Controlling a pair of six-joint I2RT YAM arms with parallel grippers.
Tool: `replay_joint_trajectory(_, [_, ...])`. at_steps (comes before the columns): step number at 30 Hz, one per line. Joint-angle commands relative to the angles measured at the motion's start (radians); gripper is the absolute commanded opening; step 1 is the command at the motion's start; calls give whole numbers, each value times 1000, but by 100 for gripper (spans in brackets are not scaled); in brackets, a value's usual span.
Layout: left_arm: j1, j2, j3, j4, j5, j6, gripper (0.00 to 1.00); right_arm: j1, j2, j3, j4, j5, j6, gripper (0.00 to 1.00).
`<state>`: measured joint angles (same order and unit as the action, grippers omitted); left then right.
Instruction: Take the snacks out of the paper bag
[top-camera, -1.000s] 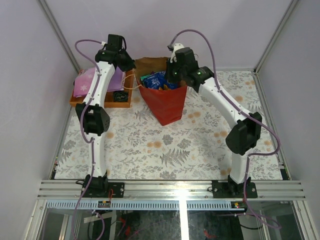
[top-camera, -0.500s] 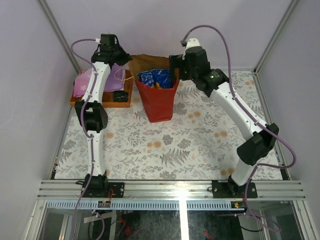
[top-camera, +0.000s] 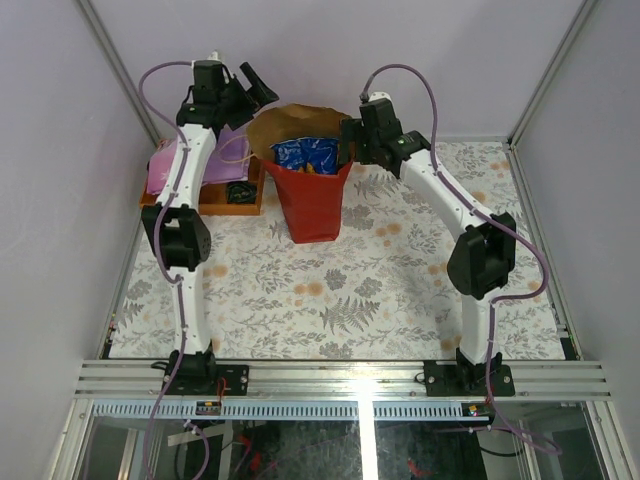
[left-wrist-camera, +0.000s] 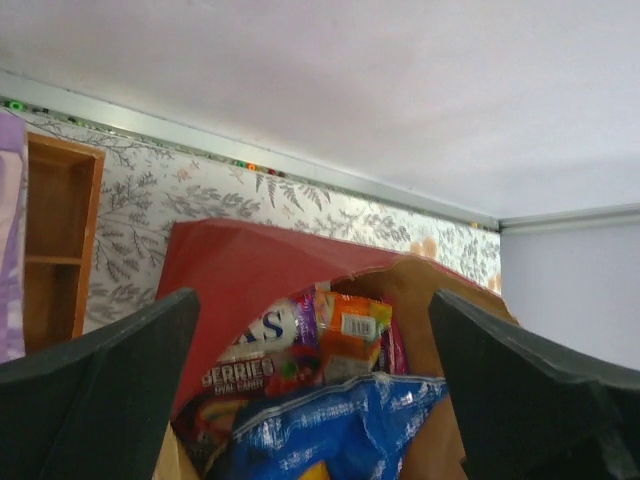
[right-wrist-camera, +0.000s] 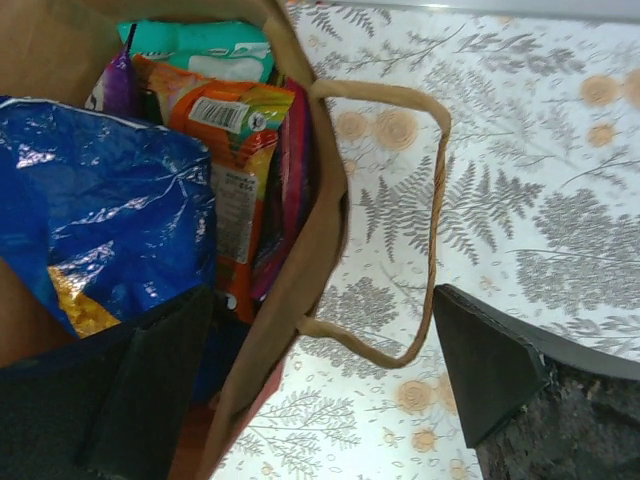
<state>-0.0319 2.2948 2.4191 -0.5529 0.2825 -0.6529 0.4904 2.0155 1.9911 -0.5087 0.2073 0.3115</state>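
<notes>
Scene: a red paper bag (top-camera: 312, 205) stands upright on a fern-patterned table (top-camera: 350, 300), mouth open upward, with one robot arm on each side of it.
Left claw (left-wrist-camera: 312, 300): jaws spread wide and holding nothing. The bag's mouth lies below and ahead, clear of both fingers.
Right claw (right-wrist-camera: 320, 295): jaws spread wide and gripping nothing. One finger hangs over the bag's mouth and the other outside it, so the bag wall and a loop handle (right-wrist-camera: 436, 200) lie between them.
Snacks: all inside the bag. A large blue packet (right-wrist-camera: 100, 200) lies on top beside the inner finger, with an orange packet (right-wrist-camera: 235, 130) and a teal packet (right-wrist-camera: 200, 45) farther ahead.
Step in hand: probably lining up for a first pick, as no packet shows on the table.
Next move: the right claw likely closes on the bag wall at its rim, to hold the bag.
</notes>
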Motion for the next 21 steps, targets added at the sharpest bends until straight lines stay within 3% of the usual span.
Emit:
replay_joint_trajectory(1, [6,-186,-72,22,83,144,100,6,-23,-13,104,-89,94,97])
replay_joint_trajectory(3, [6,-250,-118,-29,52,183,100,5,-8,-22,122,-114,129,91])
replay_joint_trajectory(6, [10,-360,-243,-82,-60,195,100,9,1,-33,142,-129,173,73])
replay_joint_trajectory(10, [6,-528,-560,-63,-235,156,100,26,6,-29,155,-132,202,42])
replay_joint_trajectory(14, [7,-686,-833,15,-414,88,100,51,9,-33,171,-145,226,2])
replay_joint_trajectory(18, [36,-816,-1004,81,-501,2,100,66,-29,-61,208,-179,239,1])
replay_joint_trajectory(19, [49,-841,-1043,101,-505,-16,100,66,-57,-87,237,-196,235,9])
replay_joint_trajectory(21, [101,-871,-1105,127,-487,-51,100,66,-133,-157,296,-207,212,44])
